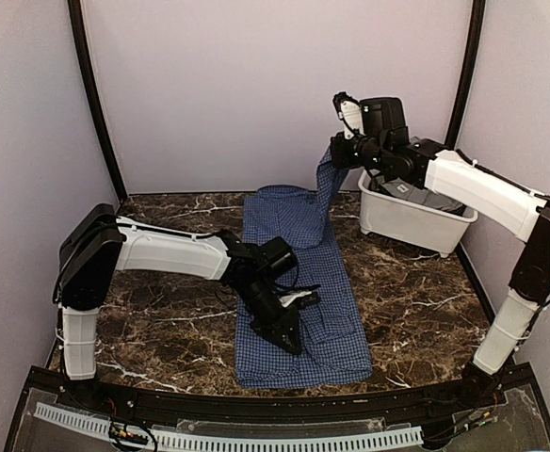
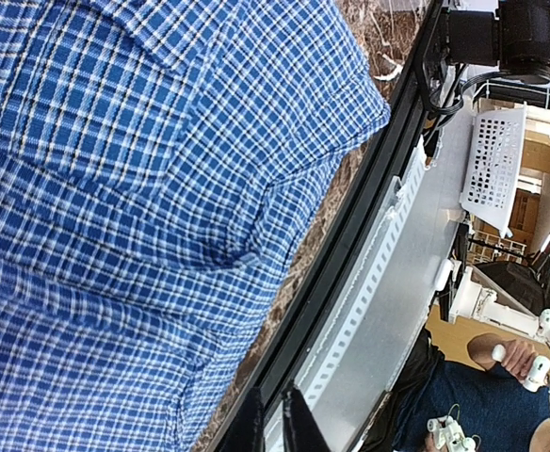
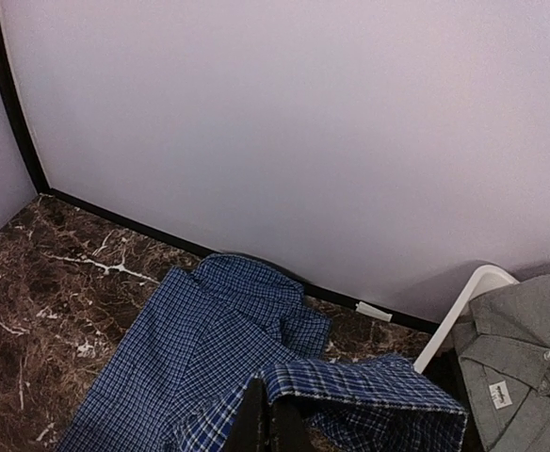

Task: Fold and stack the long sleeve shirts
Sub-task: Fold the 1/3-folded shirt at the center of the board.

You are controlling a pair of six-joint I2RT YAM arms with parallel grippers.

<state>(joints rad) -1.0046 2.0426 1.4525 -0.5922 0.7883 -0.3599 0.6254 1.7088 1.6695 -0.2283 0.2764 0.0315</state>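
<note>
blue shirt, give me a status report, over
Right gripper shut on the blue shirt sleeve, lifted beside the white bin. Left gripper low over the shirt's near half, grip unclear. Grey shirt in the bin.

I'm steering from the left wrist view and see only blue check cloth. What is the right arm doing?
Observer: The right tool is shut on a sleeve of the navy shirt, held up above the table.
Operator: Where's the other shirt?
Observer: The grey shirt lies in the white bin, far right.
Operator: Which way does the navy one lie?
Observer: Its collar is at the far end, toward the back wall.
</note>
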